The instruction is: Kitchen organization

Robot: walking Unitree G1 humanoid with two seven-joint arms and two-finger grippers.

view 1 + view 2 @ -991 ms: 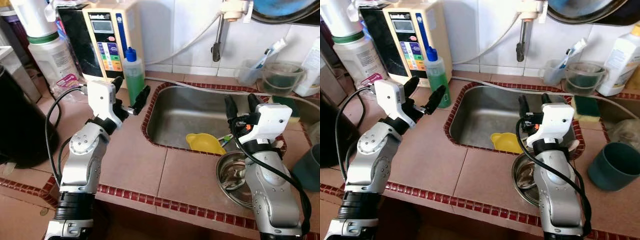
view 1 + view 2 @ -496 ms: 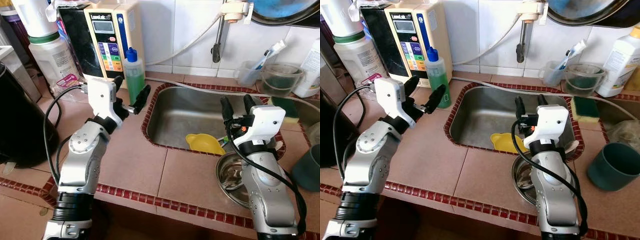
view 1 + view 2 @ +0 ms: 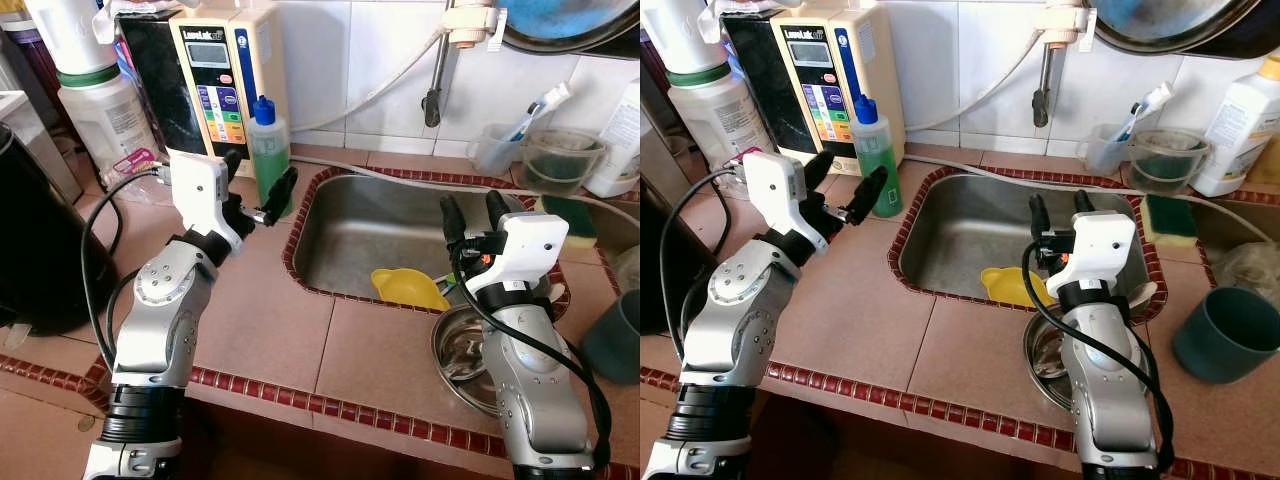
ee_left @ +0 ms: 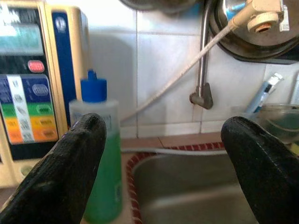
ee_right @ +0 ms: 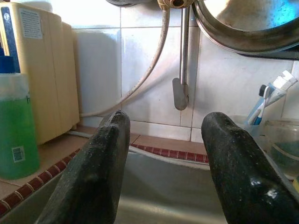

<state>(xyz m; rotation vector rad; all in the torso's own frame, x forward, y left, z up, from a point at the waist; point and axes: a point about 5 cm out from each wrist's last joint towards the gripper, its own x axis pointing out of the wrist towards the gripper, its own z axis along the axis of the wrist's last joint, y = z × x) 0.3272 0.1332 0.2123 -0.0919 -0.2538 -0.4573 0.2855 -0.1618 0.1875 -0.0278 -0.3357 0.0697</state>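
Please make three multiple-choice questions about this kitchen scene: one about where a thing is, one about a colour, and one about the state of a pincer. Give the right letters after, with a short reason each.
1. Where is the yellow funnel?
A. inside the sink
B. on the water machine
C. in the teal cup

2. What colour is the liquid in the soap bottle?
A. red
B. green
C. white

3. How is the left pincer?
A. shut on the bottle
B. shut and empty
C. open, holding nothing

Answers:
1. A, it lies in the sink near the front rim.
2. B, the bottle with a blue cap holds green liquid.
3. C, its two fingers stand wide apart beside the bottle with nothing between them.
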